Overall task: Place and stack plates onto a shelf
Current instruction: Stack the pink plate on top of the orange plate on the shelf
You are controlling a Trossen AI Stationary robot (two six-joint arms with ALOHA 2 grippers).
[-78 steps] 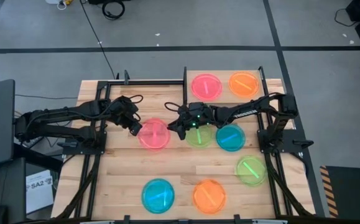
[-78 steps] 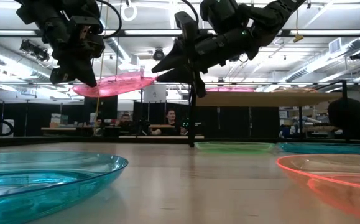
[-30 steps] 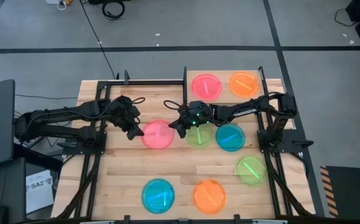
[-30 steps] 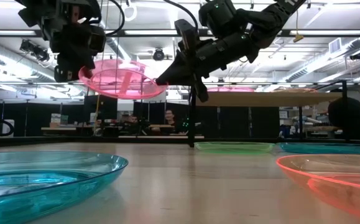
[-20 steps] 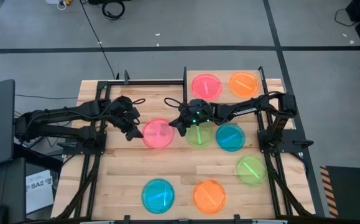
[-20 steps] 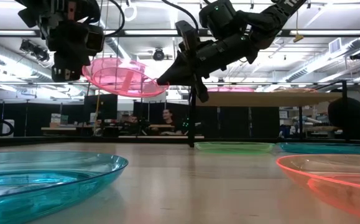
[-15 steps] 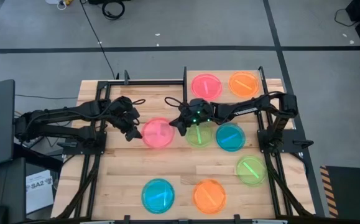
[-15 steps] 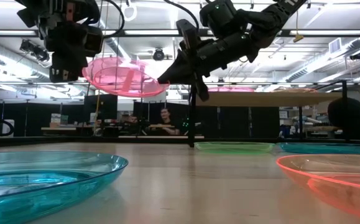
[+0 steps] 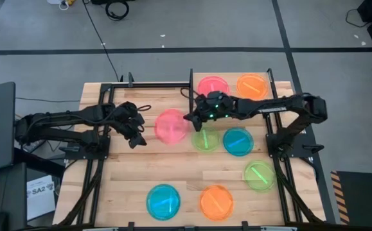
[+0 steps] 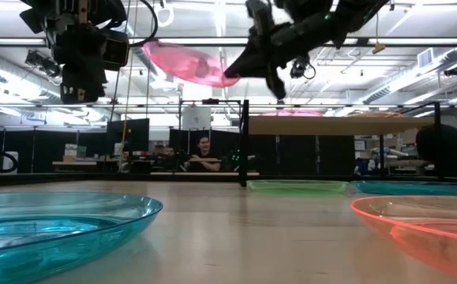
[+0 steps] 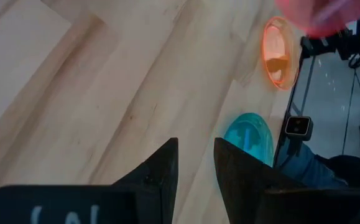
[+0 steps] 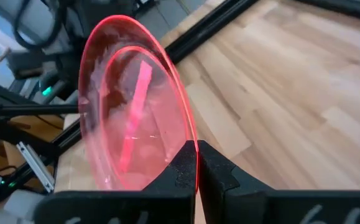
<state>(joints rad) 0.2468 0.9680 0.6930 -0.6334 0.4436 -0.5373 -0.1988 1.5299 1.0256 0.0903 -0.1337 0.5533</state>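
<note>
A pink plate [image 9: 171,126] hangs high above the table's middle, with my right gripper [image 9: 189,119] shut on it; in the low view the pink plate [image 10: 189,63] tilts. My left gripper [image 9: 134,135] stands open to its left, and nothing lies between its fingers [image 11: 167,168]. The shelf [image 9: 232,79] at the far right carries a pink plate [image 9: 212,86] and an orange plate [image 9: 252,85]. A green plate [image 9: 205,139] and a blue plate [image 9: 238,141] lie flat on the table just in front of it. My right gripper pinches the pink plate's rim [image 12: 191,152] between its two fingers, on the side toward the table's right. The fingers reach in from the right, slanting a little down. The plate is lifted clear and tilted, its free side [image 10: 151,46] higher than the held side.
More plates lie on the near half of the table: a green plate [image 9: 259,175], a blue plate [image 9: 163,201] and an orange plate [image 9: 216,202]. Black frame posts [image 9: 191,80] stand around the shelf. People sit in the room beyond the table [image 10: 204,154].
My right gripper has risen and gone toward the far edge and the shelf, carrying the pink plate up and away from my left gripper, which stays in place. The plate now hangs higher and tilts more steeply.
</note>
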